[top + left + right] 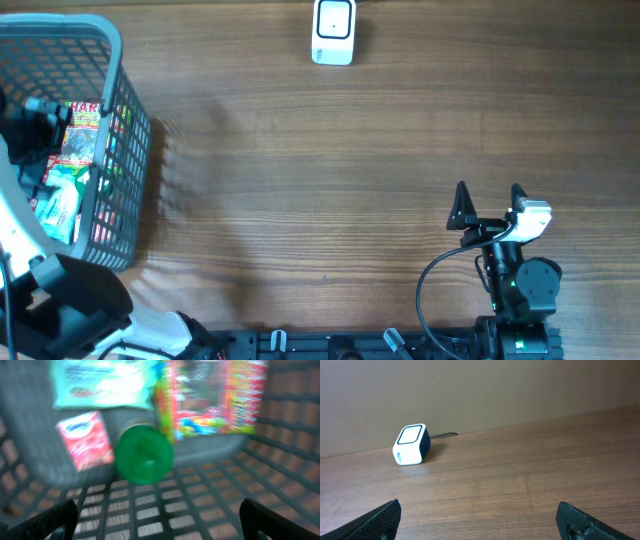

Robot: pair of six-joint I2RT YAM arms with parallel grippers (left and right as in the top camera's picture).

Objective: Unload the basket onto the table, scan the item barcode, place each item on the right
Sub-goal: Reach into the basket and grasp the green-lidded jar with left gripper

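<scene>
Left wrist: jaws wide open over basket (200, 502).

Basket (130, 150): left end of tabletop (320, 180); packets (102, 382) and round lid (144, 454) inside.
Scanner (333, 31): far edge, centre.
Left tool (160, 520): above basket contents.
Right tool (489, 192): near right.
</scene>
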